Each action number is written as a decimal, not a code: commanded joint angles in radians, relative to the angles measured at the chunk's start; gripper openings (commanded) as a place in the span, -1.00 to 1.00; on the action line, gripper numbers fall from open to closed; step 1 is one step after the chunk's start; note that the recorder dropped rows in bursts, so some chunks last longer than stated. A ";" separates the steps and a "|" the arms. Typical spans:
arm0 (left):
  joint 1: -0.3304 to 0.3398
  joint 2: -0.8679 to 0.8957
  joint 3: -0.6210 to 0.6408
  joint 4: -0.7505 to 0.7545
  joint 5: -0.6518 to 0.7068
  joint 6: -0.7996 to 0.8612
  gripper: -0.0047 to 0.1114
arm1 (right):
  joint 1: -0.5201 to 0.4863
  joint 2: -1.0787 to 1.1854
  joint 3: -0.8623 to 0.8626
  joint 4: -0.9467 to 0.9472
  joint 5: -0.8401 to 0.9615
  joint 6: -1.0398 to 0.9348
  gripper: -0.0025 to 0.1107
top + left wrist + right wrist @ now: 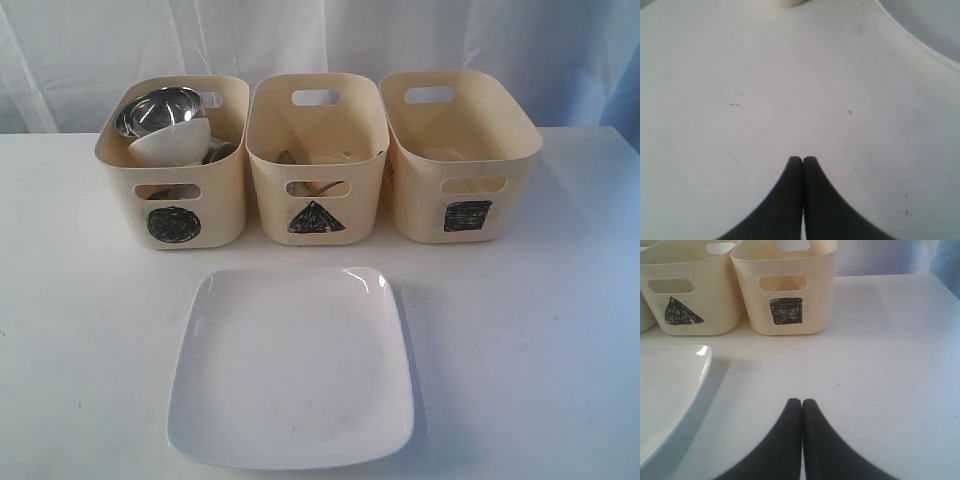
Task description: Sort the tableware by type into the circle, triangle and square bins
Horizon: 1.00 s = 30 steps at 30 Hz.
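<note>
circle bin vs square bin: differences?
Circle bin bears a scribbled circle; square bin a scribbled square. Circle bin stands leftmost in exterior view, square bin rightmost. Circle bin holds a steel bowl and a white bowl piled past its rim; nothing shows above the square bin's. Both are cream tubs with handle cutouts.

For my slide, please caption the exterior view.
Plate lies on table before circle bin holding bowls, triangle bin and square bin.

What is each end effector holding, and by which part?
Nothing. The left end effector and right end effector are both shut and empty; the plate lies untouched.
</note>
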 commanded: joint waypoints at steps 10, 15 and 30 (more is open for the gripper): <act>0.004 -0.005 0.017 -0.003 -0.186 -0.002 -0.92 | -0.006 -0.006 0.005 -0.016 -0.054 -0.017 -0.96; 0.004 -0.005 0.017 -0.003 -0.186 -0.002 -0.92 | -0.006 -0.006 0.005 0.014 -0.273 0.134 -0.96; 0.004 -0.005 0.017 -0.003 -0.186 -0.002 -0.92 | -0.006 -0.006 0.005 0.020 -0.358 0.935 -0.96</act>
